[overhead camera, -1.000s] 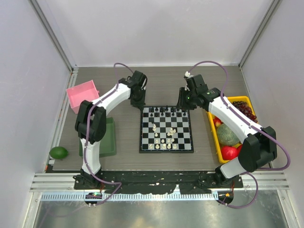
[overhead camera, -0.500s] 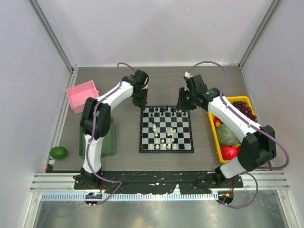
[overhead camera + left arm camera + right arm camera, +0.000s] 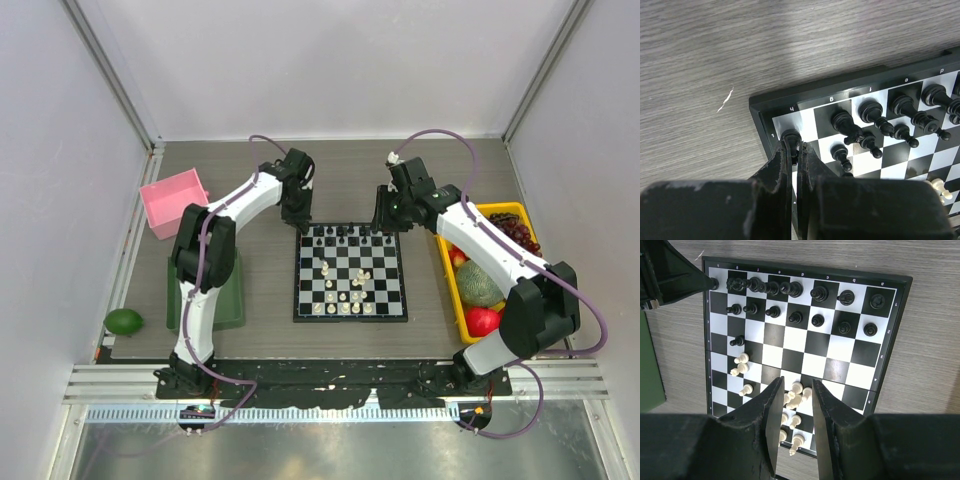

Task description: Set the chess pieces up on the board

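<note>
The board (image 3: 350, 318) lies flat between the two arms. Black chess pieces (image 3: 345, 233) stand in its far rows and white ones (image 3: 345, 300) are bunched in the near half. My left gripper (image 3: 298, 222) is down at the board's far-left corner. In the left wrist view the left gripper (image 3: 796, 145) is shut on a black piece (image 3: 791, 136) that stands on the corner square of the board (image 3: 805, 97). My right gripper (image 3: 384, 218) hovers by the far-right corner. In the right wrist view the right gripper (image 3: 796, 382) is open and empty, high above the white cluster (image 3: 799, 396).
A pink box (image 3: 175, 200) sits at the far left, with a green tray (image 3: 228, 295) near the left arm. A green fruit (image 3: 124, 321) lies at the near left. A yellow bin (image 3: 497, 207) holding fruit stands to the right of the board.
The left arm's elbow has swung a little to the right while its gripper stays at the board's far-left corner. The right arm has barely moved.
</note>
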`<state>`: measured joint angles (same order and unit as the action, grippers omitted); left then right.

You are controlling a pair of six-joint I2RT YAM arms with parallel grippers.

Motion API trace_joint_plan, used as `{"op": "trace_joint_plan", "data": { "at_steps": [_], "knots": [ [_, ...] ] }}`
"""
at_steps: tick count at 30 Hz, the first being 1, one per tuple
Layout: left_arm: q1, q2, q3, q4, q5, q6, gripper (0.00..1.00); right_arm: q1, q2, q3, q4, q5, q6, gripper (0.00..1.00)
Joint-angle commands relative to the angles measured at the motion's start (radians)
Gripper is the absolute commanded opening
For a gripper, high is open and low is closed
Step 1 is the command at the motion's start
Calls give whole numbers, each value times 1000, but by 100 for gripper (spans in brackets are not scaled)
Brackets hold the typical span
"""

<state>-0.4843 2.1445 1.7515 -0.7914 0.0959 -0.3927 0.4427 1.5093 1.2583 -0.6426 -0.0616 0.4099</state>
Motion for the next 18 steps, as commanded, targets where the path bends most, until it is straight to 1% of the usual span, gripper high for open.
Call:
{"op": "trace_joint_plan", "data": {
  "at_steps": [1, 6, 11, 15, 18],
  "knots": [
    [-4, 26, 19, 18, 5, -12, 3, -4, -1, 4, 38, 28, -13, 35],
    [-4, 17, -1, 37, 4, -18, 5, -2, 0, -2, 40, 29, -10, 35],
    [-4, 31, 23, 37, 8, -18, 6, -2, 0, -5, 41, 26, -10, 35],
    [-4, 52, 65, -5, 4, -5, 6, -4, 2, -5, 41, 26, -11, 35],
    [-4, 46, 43, 12, 24, -5, 11, -2, -1, -8, 41, 29, -11, 35]
  ]
}}
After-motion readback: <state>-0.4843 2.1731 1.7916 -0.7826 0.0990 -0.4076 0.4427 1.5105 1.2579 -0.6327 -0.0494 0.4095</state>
